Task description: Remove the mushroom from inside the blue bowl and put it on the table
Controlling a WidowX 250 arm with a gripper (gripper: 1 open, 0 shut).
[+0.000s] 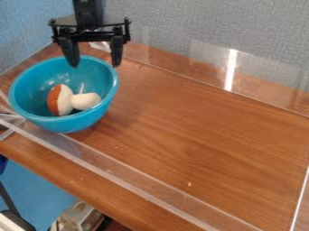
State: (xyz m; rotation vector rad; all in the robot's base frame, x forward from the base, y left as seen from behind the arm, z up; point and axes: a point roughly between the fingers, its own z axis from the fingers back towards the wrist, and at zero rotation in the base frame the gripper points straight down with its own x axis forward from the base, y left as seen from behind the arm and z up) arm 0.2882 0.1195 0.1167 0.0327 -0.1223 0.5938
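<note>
The mushroom (pixel 70 99) lay on its side inside the blue bowl (pixel 36 79); the hand (pixel 96 62) hung above the bowl's far rim, fingers spread apart, holding nothing.

A single camera looks down at an angle from above the table's (pixel 205 135) near corner, close in. The tabletop runs from 9 o'clock to 4 o'clock across the frame, its far wall and a blue-grey backdrop (pixel 218 23) at 12.
</note>
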